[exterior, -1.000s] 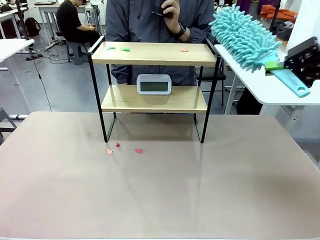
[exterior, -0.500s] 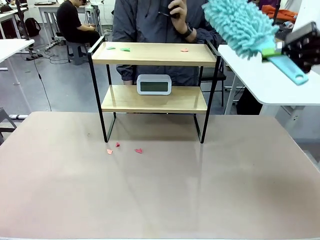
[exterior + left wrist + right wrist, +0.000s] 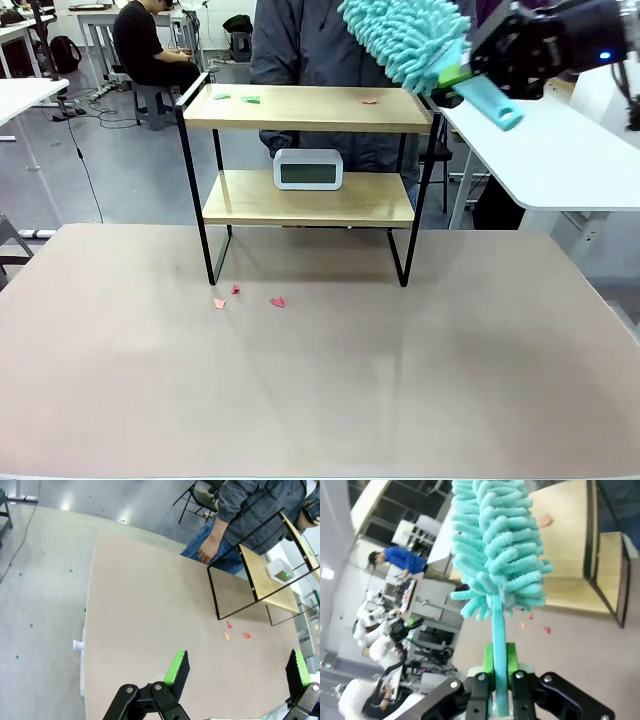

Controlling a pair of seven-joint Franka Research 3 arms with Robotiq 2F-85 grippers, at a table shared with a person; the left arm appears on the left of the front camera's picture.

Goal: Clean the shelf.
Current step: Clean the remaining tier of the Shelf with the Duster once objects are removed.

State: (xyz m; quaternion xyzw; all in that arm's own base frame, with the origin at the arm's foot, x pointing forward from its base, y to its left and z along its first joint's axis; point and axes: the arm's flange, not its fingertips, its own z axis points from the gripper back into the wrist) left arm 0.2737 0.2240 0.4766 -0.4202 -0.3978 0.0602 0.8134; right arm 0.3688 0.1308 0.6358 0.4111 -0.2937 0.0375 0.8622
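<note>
At far side of table (image 3: 320, 390): shelf (image 3: 310, 108), 2 tiers, upright; clock (image 3: 308, 168) on lower board. Right gripper (image 3: 470, 72) clenched on teal duster (image 3: 405, 40), head high near shelf's right end. Left gripper (image 3: 239, 666) released, empty, over table.

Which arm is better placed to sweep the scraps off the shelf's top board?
Right. The right pincer is shut on the duster, held beside the top of the shelf. The left pincer is open and empty.
</note>
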